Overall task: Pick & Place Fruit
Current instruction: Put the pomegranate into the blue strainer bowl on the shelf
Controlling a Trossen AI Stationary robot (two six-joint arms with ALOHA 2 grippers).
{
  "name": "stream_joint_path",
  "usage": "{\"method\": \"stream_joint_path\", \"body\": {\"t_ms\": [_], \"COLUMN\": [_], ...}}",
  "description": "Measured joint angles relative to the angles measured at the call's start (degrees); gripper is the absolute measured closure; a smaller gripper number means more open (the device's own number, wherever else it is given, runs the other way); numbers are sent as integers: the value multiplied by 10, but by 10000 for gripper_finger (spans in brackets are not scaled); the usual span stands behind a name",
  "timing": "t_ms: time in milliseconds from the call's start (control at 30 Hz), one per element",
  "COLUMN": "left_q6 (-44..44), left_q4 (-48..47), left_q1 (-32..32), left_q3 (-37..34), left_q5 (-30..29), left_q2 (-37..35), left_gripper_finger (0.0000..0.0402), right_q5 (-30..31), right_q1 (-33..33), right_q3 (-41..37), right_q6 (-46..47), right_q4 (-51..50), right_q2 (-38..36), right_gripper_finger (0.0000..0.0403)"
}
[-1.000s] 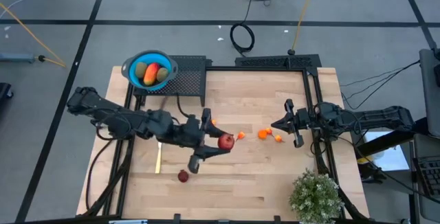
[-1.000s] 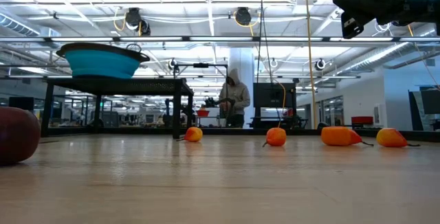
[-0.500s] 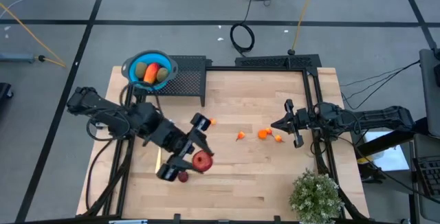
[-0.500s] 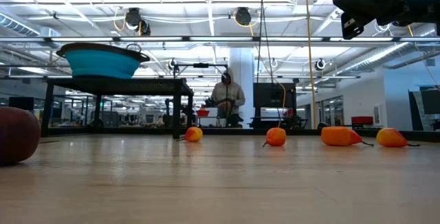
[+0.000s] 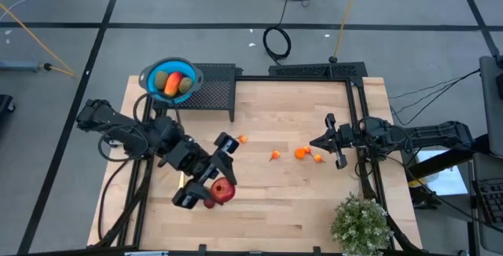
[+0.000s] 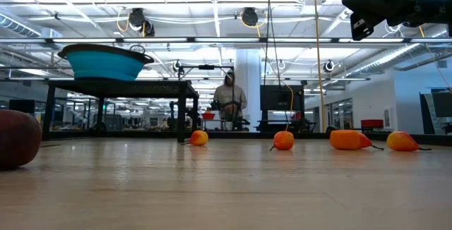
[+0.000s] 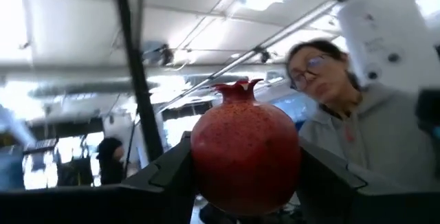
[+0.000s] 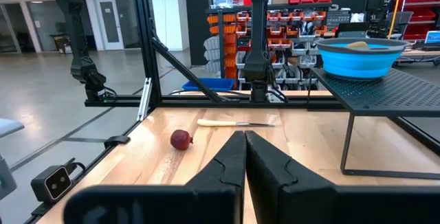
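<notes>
A: Pomegranate (image 5: pixel 222 191) — where's yours now?

B: Between the left gripper's (image 5: pixel 204 188) fingers, held wide, around seven o'clock on the table (image 5: pixel 314 209). A second ago you had it near centre.

A: So it's swinging toward the bowl (image 5: pixel 171 79) at eleven?

B: Likely. Your right gripper (image 5: pixel 316 142) waits shut at three.

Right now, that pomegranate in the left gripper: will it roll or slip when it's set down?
Likely to roll: the pomegranate is nearly round, with only a small crown on top. It looks hard-skinned and fairly smooth, so it could slip between the left gripper fingers, which touch only its sides. It probably won't deform.
</notes>
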Motion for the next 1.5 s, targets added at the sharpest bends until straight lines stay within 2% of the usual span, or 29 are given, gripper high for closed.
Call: {"method": "stream_joint_path", "body": {"t_ms": [233,400,667,933,1200,1333,1500], "left_q6": [-145,-283,-539,-703,-832,-869,-871], "left_q4": [-4,-46,-190,-355,-591,-691,-760], "left_q1": [1,9,25,35,49,60,78], "left_q3": [0,0,0,0,0,0,0], "left_q5": [-173,-292,-387,-411,-409,-403,-389], "left_q2": [0,0,0,0,0,0,-9], "left_gripper_finger": [223,217,202,225,207,211,224], "right_q5": [0,0,0,0,0,0,0], "right_q1": [0,0,0,0,0,0,0], "right_q3": [0,0,0,0,0,0,0], "right_q6": [0,0,0,0,0,0,0], "right_q4": [0,0,0,0,0,0,0], "right_q2": [0,0,0,0,0,0,0], "right_gripper_finger": [399,399,399,399,399,399,399]}}
